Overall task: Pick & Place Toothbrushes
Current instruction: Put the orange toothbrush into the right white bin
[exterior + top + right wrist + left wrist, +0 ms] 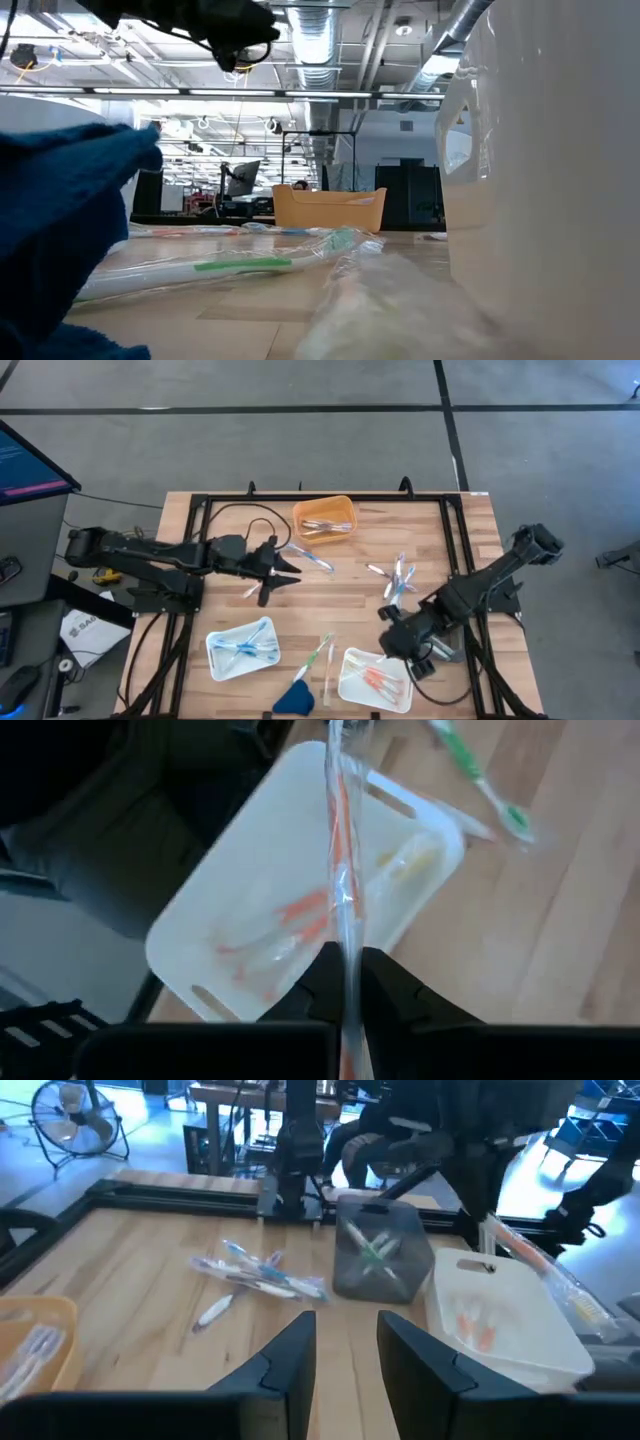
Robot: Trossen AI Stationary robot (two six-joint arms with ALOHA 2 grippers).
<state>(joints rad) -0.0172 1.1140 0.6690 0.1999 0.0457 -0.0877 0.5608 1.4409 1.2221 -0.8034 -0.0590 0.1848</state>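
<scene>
My right gripper (392, 643) is shut on an orange toothbrush in clear wrap (338, 830), above a white tray (350, 690) that holds orange toothbrushes. My left gripper (288, 571) hangs open over the table's left middle with nothing between its fingers (290, 1360). Loose wrapped toothbrushes (312, 558) lie flat on the wood at the middle right (400, 578), and a green one lies near the front (316, 656). A second white tray (215, 660) holds blue toothbrushes. An orange tray (345, 508) at the far middle holds more. My right gripper pinches the wrapped orange toothbrush (346, 935) between its two fingers, which slant downward. The toothbrush runs on past the fingertips, along their line, out over the white tray. It is lifted clear of the tray and the table; which end is held cannot be told.
A dark-blue wedge-shaped object (293, 700) sits at the front edge between the two white trays. A grey see-through box (380, 1260) with green toothbrushes stands near my right arm. A black frame (300, 498) borders the table. Bare wood shows in the middle.
</scene>
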